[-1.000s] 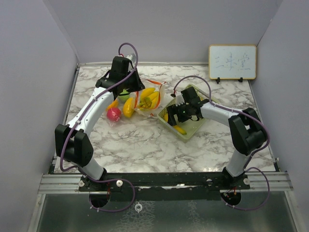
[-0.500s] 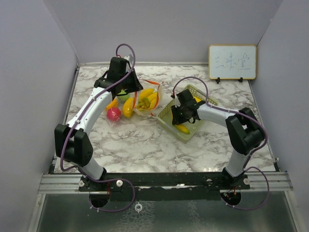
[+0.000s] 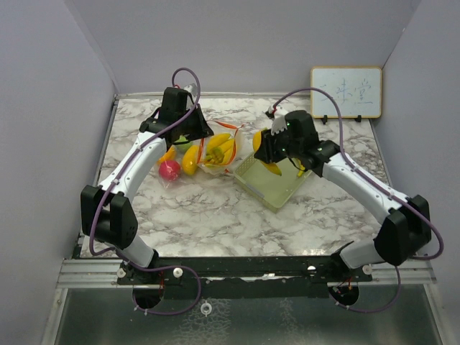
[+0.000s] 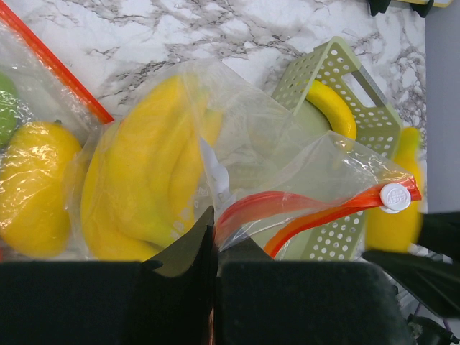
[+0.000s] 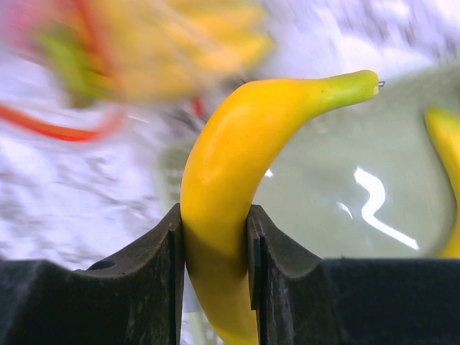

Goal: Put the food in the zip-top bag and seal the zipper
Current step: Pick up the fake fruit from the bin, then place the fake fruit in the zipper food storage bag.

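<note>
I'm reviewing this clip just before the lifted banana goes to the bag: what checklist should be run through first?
1. Right gripper clamped on the banana: ok.
2. Left gripper pinching the bag edge: ok.
3. Zipper strips parted at the mouth: ok; wide enough, cannot tell.
4. Slider at the zipper's far end: ok.
5. Tray emptied: not ok, a second banana lies in it.

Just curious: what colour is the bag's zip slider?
Slider is white; left wrist view shows it best.
</note>
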